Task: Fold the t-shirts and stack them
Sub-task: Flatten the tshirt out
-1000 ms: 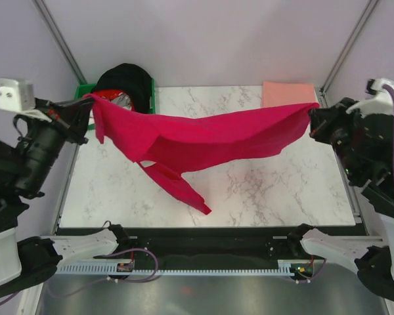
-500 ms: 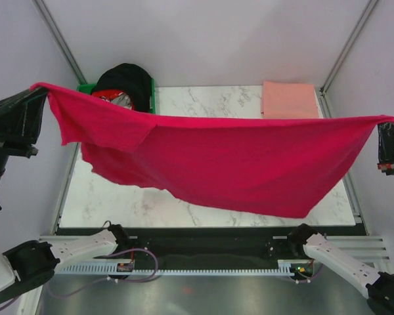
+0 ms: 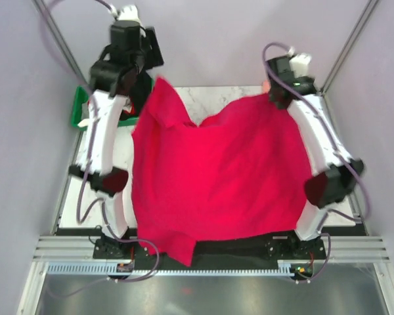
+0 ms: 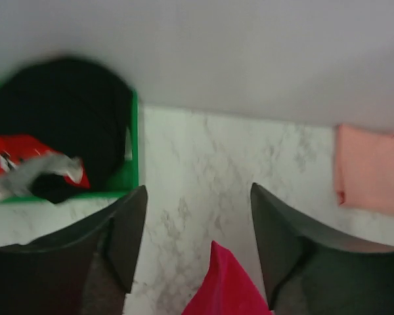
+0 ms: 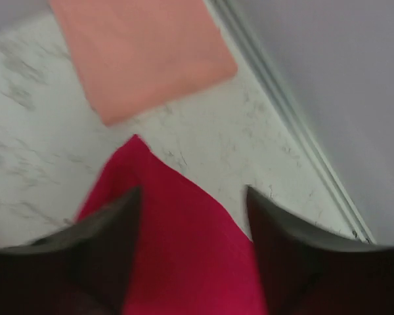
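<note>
The crimson red t-shirt [image 3: 217, 170] is spread in the air over the table, its near hem hanging over the front edge. Both arms reach to the far edge. My left gripper [image 3: 143, 85] is over the shirt's far left corner. In the left wrist view it [image 4: 198, 190] is open, with a red cloth tip [image 4: 226, 285] lying loose below the gap. My right gripper [image 3: 276, 94] is over the far right corner. Seen from the right wrist it [image 5: 193, 190] is open above the red cloth [image 5: 177, 236], not pinching it. The folded salmon pink t-shirt [image 5: 138, 52] lies at the far right corner [image 4: 371, 170].
A green bin [image 3: 79, 108] stands at the far left corner, with a black garment [image 4: 59, 111] and a red-and-grey item [image 4: 33, 164] inside. A metal frame rail [image 5: 295, 111] runs along the table's right edge. The marble table top [image 4: 197, 151] shows beyond the shirt.
Both arms swung from the sides to the far edge, flinging the stretched red shirt out over the table. Both grippers went from shut on its corners to open, letting it go.
</note>
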Robot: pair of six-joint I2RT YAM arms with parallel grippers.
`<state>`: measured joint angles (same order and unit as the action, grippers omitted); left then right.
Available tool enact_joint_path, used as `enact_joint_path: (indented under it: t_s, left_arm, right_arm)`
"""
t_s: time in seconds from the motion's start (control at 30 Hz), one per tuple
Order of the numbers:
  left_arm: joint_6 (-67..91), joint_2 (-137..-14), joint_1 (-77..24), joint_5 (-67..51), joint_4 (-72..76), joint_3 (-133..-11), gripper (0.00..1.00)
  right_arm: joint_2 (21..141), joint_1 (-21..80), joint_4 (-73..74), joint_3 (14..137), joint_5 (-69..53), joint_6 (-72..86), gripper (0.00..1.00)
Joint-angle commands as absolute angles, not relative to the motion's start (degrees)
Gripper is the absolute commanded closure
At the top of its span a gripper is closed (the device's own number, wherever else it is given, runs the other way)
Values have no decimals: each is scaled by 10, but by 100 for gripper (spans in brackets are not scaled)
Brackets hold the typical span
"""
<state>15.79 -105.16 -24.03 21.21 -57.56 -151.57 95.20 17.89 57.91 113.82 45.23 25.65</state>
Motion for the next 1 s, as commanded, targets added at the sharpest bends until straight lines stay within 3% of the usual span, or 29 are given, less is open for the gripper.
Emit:
enact_joint_path:
  t_s: [0.0, 0.03, 0.07, 0.1, 0.13, 0.23, 0.37, 0.47, 0.67, 0.8, 0.97]
  left_arm:
    - [289, -1191, -153, 15, -853, -1577, 24]
    - [280, -1177, -183, 40, -835, -1556, 10]
    - [275, -1152, -188, 56, -806, -1516, 3]
    - [274, -1113, -188, 47, -767, -1387, 0]
    - [272, -1035, -185, 41, -659, -1315, 0]
    - [277, -922, -181, 56, -564, -1127, 0]
    - [279, -851, -192, 56, -546, -996, 0]
    - [288, -783, -227, 88, -509, -828, 0]
    - [307, -742, -234, 96, -363, -641, 9]
    - [314, -780, -194, 69, -278, -606, 22]
    - [328, -870, -146, -10, -201, -609, 28]
  right_arm:
    - [977, 163, 695, 1136, 425, 314, 2]
    - [931, 165, 660, 1109, 405, 294, 2]
    - [911, 164, 630, 1084, 391, 282, 2]
    - [893, 165, 598, 1047, 385, 278, 2]
    - [873, 164, 592, 1035, 379, 277, 2]
    - [840, 164, 585, 967, 357, 283, 2]
    - [774, 164, 521, 819, 296, 285, 2]
    - [743, 164, 480, 731, 244, 292, 2]
    - [712, 165, 388, 607, 88, 320, 2]
    - [668, 176, 336, 534, 33, 330, 2]
    - [645, 178, 332, 487, 23, 315, 2]
